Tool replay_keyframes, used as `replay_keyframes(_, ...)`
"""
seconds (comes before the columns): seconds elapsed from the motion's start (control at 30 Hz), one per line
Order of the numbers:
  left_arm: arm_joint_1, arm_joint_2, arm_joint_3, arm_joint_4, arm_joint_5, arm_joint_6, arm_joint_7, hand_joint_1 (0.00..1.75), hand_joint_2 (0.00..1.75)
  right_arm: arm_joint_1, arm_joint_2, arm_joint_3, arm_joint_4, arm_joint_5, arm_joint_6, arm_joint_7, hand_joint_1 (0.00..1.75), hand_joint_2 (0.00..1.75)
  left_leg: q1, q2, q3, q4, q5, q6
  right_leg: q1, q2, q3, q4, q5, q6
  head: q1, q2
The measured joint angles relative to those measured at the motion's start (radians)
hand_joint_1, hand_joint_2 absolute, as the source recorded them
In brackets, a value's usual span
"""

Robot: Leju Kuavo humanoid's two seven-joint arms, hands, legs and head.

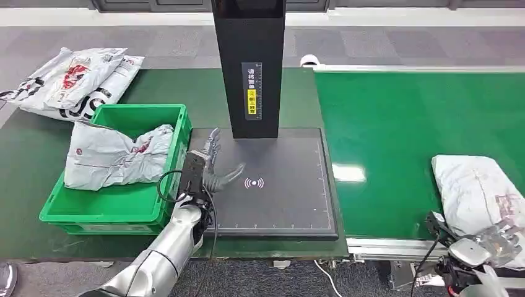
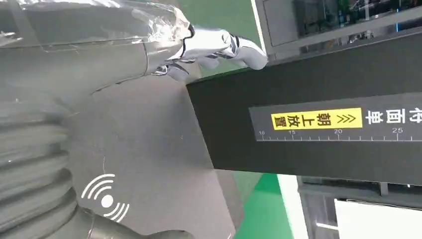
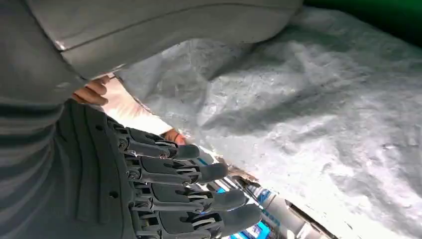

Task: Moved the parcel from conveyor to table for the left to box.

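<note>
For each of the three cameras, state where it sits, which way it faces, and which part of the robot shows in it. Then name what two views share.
Head view: high on the body, looking forward and down at the green conveyor, scan pad and green bin; both arms show.
Left wrist view: behind the left robot hand, facing the black post over the scan pad.
Right wrist view: behind the right robot hand, close against the grey parcel.
Shared: head and left wrist views both show the post's yellow label.
</note>
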Motion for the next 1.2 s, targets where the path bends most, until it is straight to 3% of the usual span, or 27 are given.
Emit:
replay_keyframes(0.1, 0.0, 0.0, 0.0, 0.0, 0.003, 0.0, 0.0, 0.0, 1.75, 0.0, -0.001, 0.004, 0.0, 0.0, 0.002, 0.0, 0.0, 1.75, 0.0, 0.0, 0.0, 0.0, 0.0, 0.0, 0.0, 0.0, 0.0, 0.0, 0.0, 0.0, 0.0, 0.0)
replay_keyframes(0.13, 0.0, 0.001, 0.0, 0.0, 0.003, 0.0, 0.0, 0.0, 1.75, 0.0, -0.001, 0.005, 0.0, 0.0, 0.002, 0.0, 1.69, 1.75, 0.0, 0.0, 0.0, 0.0, 0.0, 0.0, 0.0, 0.0, 0.0, 0.0, 0.0, 0.0, 0.0, 0.0)
replay_keyframes(0.17, 0.0, 0.001, 0.0, 0.0, 0.003, 0.0, 0.0, 0.0, 1.75, 0.0, -0.001, 0.005, 0.001, 0.0, 0.003, 0.0, 1.75, 1.75, 0.0, 0.0, 0.0, 0.0, 0.0, 0.0, 0.0, 0.0, 0.0, 0.0, 0.0, 0.0, 0.0, 0.0)
replay_keyframes(0.73, 0.0, 0.013, 0.0, 0.002, 0.003, 0.0, 0.0, 0.0, 1.75, -0.022, 0.069, 0.005, 0.005, 0.0, 0.079, -0.019, 1.75, 1.75, 0.0, 0.002, 0.001, 0.0, 0.0, 0.0, 0.0, 0.002, 0.0, 0.0, 0.0, 0.0, 0.0, 0.0)
replay_keyframes(0.87, 0.0, 0.015, 0.0, 0.002, 0.003, 0.009, 0.0, 0.0, 1.75, -0.026, 0.075, 0.005, 0.008, 0.0, 0.002, -0.062, 1.75, 1.75, 0.0, 0.002, 0.0, 0.0, 0.0, 0.0, 0.0, 0.002, 0.0, 0.001, 0.0, 0.0, 0.0, 0.0)
replay_keyframes(1.0, 0.001, 0.02, 0.0, 0.0, 0.001, 0.033, 0.0, 0.0, 1.75, -0.039, 0.094, -0.006, 0.005, -0.027, -0.273, -0.226, 1.75, 1.75, 0.0, 0.002, -0.001, 0.0, 0.0, 0.0, 0.0, 0.002, -0.001, 0.002, 0.001, 0.0, 0.0, 0.0)
replay_keyframes(1.1, 0.004, 0.024, 0.0, -0.002, -0.011, 0.067, 0.0, 0.0, 1.75, -0.036, 0.142, -0.057, -0.143, -0.112, -0.391, -0.516, 1.75, 1.75, 0.0, 0.002, -0.001, 0.0, 0.001, -0.001, 0.0, 0.002, -0.002, 0.002, 0.001, 0.0, 0.0, 0.0)
replay_keyframes(1.2, 0.003, 0.024, 0.0, 0.001, -0.021, 0.102, 0.0, 0.0, 1.75, -0.04, 0.227, -0.147, -0.3, -0.197, -0.405, -0.772, 1.75, 1.75, 0.001, 0.001, -0.001, 0.0, 0.001, -0.002, 0.001, 0.002, -0.003, 0.002, 0.001, 0.0, 0.0, 0.0)
